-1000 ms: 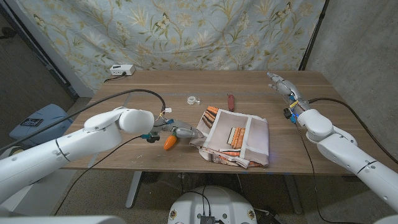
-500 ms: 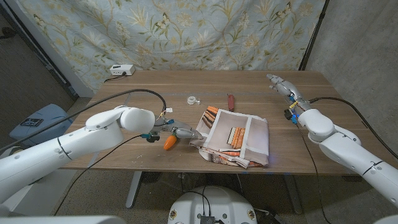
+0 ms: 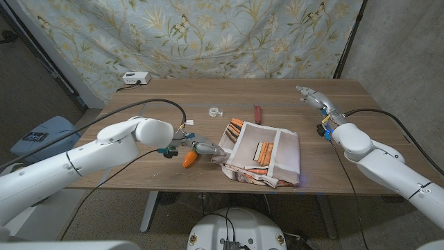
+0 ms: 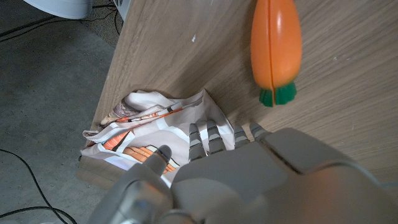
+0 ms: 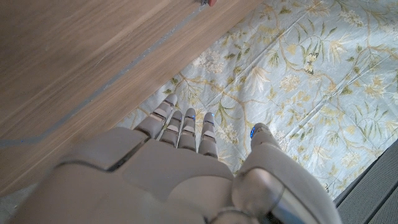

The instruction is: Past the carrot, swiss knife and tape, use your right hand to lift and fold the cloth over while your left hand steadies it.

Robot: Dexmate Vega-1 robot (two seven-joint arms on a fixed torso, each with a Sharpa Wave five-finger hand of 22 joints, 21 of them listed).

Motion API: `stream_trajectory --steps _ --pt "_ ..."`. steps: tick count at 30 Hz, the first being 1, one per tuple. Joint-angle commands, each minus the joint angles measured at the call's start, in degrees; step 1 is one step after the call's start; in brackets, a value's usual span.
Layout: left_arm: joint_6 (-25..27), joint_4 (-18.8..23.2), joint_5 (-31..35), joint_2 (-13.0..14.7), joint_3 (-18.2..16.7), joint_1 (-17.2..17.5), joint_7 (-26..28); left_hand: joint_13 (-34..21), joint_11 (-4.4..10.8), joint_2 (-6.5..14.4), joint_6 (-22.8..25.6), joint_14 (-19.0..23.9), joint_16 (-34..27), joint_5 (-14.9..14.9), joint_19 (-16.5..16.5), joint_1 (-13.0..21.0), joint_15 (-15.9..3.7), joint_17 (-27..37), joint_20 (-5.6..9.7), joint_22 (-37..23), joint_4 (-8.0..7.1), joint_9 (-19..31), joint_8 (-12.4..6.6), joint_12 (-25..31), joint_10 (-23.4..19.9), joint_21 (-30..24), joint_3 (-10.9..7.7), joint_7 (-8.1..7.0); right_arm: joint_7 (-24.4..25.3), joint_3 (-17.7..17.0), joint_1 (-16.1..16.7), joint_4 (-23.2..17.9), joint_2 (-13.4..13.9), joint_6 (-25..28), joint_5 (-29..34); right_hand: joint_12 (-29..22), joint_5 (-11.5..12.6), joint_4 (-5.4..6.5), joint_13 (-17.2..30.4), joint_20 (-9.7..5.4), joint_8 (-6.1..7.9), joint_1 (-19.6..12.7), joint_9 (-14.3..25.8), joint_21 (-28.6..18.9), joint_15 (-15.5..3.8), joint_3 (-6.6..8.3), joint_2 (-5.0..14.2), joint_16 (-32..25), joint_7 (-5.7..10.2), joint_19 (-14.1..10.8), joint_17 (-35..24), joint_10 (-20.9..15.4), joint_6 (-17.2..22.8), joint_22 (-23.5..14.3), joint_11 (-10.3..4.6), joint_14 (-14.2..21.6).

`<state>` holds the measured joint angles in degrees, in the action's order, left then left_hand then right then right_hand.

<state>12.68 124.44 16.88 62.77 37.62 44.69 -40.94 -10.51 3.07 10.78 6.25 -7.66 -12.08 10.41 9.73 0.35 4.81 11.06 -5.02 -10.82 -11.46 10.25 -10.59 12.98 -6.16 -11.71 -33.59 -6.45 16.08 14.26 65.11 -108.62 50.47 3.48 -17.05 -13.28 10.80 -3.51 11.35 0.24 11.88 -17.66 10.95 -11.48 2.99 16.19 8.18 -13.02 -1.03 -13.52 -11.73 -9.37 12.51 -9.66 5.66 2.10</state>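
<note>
- Left hand [image 3: 201, 147], frame centre-left, fingers touching the cloth [image 3: 262, 154] edge beside the carrot [image 3: 189, 159]; holding nothing that I can see.
- Right hand [image 3: 313, 96], upper right of the frame, fingers extended, empty.

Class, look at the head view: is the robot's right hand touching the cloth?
No: the right hand is held out over the table's far right part, well apart from the cloth.
</note>
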Motion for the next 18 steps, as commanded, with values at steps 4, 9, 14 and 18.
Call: stream_trajectory --steps 4,9,14,18 --pt "-0.2 -1.3 1.3 -1.8 1.4 -1.9 -1.8 -0.3 0.16 0.1 0.6 0.1 -0.3 -0.1 5.9 -0.8 0.18 0.1 0.05 -0.1 -0.13 0.2 -0.24 0.2 -0.5 -0.4 -0.47 -0.11 1.9 -0.4 1.7 -5.7 1.4 7.3 0.9 -0.5 -0.2 -1.15 0.2 0.64 0.24 -1.1 0.0 -0.7 0.65 0.18 -0.35 -0.5 -0.79 -1.4 0.1 -1.6 0.9 -0.2 0.17 1.4" --pt "-0.4 -1.9 1.4 -2.4 1.9 -2.4 -2.0 -0.3 0.16 0.1 0.6 0.1 -0.3 -0.1 6.0 -0.9 0.14 0.1 0.03 -0.1 -0.14 0.2 -0.23 0.1 -0.5 -0.4 -0.44 -0.16 3.2 0.2 1.2 -9.7 3.1 15.0 2.3 -0.9 -0.3 -2.16 0.3 1.38 0.26 -2.0 0.0 -0.9 1.26 0.54 -0.59 -0.8 -1.33 -2.7 0.2 -3.0 1.5 -0.2 0.94 2.9" --pt "-0.6 -2.6 1.6 -3.1 2.5 -3.0 -2.6 -0.3 0.16 0.0 0.7 0.2 -0.3 -0.2 6.1 -0.9 0.18 0.1 -0.02 -0.1 -0.15 0.3 -0.27 0.1 -0.6 -0.4 -0.42 -0.09 3.7 1.0 0.2 -13.1 4.0 22.0 2.7 -1.2 -0.3 -2.64 0.4 1.75 0.34 -2.4 0.0 -1.0 1.41 0.6 -0.81 -1.0 -1.89 -3.4 0.2 -4.3 2.0 -0.2 1.06 3.8" --pt "-0.6 -2.9 1.6 -3.5 2.9 -3.5 -3.2 -0.3 0.24 0.0 0.7 0.2 -0.2 -0.2 6.3 -1.0 0.14 0.2 -0.08 -0.1 -0.16 0.3 -0.27 0.1 -0.6 -0.4 -0.39 -0.11 3.4 1.3 -0.3 -13.9 4.3 24.0 2.2 -1.2 -0.4 -2.84 0.5 1.92 0.38 -2.5 0.0 -1.0 1.5 0.6 -0.93 -1.1 -2.23 -3.7 0.2 -4.5 2.3 -0.2 1.25 4.2"
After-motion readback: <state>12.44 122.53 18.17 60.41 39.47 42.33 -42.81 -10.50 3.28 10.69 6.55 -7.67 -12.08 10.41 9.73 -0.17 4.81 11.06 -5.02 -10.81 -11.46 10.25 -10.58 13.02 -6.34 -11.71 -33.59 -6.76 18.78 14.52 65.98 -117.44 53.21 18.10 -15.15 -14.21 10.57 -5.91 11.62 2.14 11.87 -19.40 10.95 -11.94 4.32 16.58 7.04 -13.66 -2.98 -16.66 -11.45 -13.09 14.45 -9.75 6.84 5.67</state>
